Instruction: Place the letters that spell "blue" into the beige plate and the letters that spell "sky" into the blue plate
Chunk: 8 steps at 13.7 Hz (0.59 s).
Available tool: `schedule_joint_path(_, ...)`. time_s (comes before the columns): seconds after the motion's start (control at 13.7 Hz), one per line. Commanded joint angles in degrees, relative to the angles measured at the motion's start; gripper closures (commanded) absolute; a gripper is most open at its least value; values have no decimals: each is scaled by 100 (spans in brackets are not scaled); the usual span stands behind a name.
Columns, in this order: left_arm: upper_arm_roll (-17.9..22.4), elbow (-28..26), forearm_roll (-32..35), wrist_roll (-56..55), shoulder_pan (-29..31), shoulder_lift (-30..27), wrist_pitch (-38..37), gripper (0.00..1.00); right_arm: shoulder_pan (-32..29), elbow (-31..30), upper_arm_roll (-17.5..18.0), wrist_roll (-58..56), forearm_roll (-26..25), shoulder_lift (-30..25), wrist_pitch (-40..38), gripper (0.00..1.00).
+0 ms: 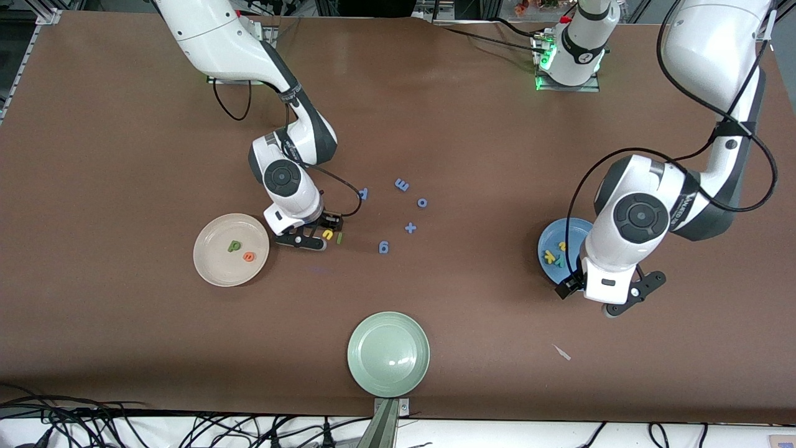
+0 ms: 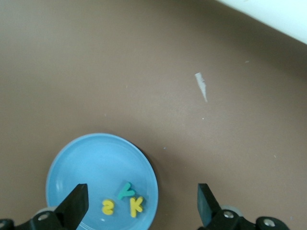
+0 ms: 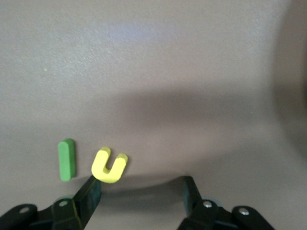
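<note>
Letters first: foam u (image 3: 110,165), yellow, & straight green l (image 3: 67,159) lie flat on the brown table (image 1: 124,124), side by side, just beside the beige plate (image 1: 214,264) toward the left arm's end. My right gripper (image 3: 139,191) sits low over them, jaws apart, one finger (image 3: 88,191) touching the u. Dark green b (image 1: 234,246) & orange e (image 1: 249,256) lie in the beige plate. Yellow s (image 2: 108,207), k (image 2: 136,206) & teal y (image 2: 125,190) lie in the blue plate (image 2: 86,158). My left gripper (image 2: 141,203) hangs over its rim, jaws wide, nothing in them. Blue letters (image 1: 402,185) scattered mid-table; green plate (image 1: 388,354) nearest the camera; pale scrap (image 1: 562,352) nr it
</note>
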Motion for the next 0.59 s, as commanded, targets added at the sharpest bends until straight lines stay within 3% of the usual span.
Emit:
schedule_joint_path(0.0,-10,-24,41,1058,236,-314,-160,0,-13,254,21,74,-5,239,104,23)
schedule_joint_path(0.22,-36,-33,-125,1894,413,-831,-369,0,5,579,21,153,-5,475,104,23)
schedule_joint_path(0.37,-36,-24,-878,2114,431,-1244,-948,0,14,598,21,153,-31,547,191,23)
schedule_joint_path(0.51,-28,-33,-1163,2570,422,-1692,-1388,0,14,580,21,144,-31,538,183,28)
